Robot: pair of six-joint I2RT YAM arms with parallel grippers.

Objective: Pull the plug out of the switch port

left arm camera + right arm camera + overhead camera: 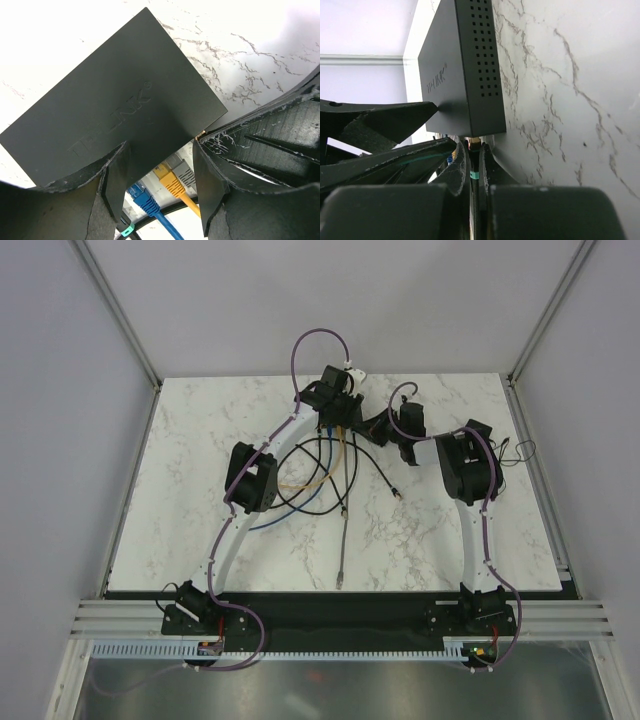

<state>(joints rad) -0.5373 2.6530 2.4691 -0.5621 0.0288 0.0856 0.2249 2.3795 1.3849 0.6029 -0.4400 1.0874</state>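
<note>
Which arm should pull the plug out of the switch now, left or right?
Right. Its fingers are shut on the teal-tagged cable at the switch's ports; the left fingers stand open on the switch's top, likely bracing it.

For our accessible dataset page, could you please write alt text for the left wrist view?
A flat black switch lies on a white marble table, with the open left gripper poised over its near edge. Between the fingers, a blue plug and a yellow plug run into that edge.
</note>
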